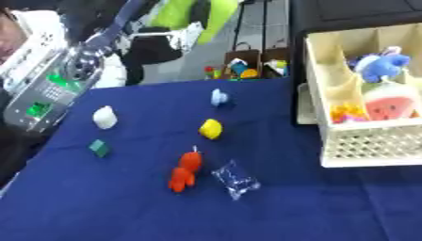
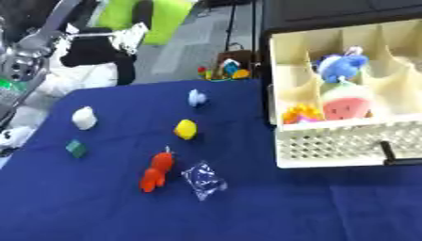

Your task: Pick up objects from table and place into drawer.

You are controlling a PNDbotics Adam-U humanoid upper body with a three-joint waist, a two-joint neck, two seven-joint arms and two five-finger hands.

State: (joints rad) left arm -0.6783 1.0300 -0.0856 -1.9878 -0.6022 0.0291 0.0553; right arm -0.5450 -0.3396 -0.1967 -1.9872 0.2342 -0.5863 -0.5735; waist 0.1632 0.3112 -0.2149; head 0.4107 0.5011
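Several small things lie on the blue table [image 1: 107, 202]: a white lump [image 1: 105, 117], a small green block [image 1: 100, 148], a yellow piece [image 1: 211, 128], a pale blue piece [image 1: 219, 97], an orange toy figure [image 1: 184, 172] and a clear plastic packet [image 1: 236, 179]. At the right stands the open cream drawer [image 2: 346, 143] with dividers. It holds a blue plush [image 2: 340, 65], a watermelon-patterned toy [image 2: 346, 104] and an orange-yellow thing [image 2: 300, 113]. A silver and grey section of my left arm [image 1: 51, 87] shows at the upper left, above the table's left edge. My left hand shows at the top, left of centre.
A black handle [image 2: 400, 159] sticks out of the drawer's perforated front. Behind the table there are bags with coloured items [image 1: 247, 66] on the floor, and a dark cabinet [image 1: 354, 14] rises behind the drawer. A person is at the far left edge.
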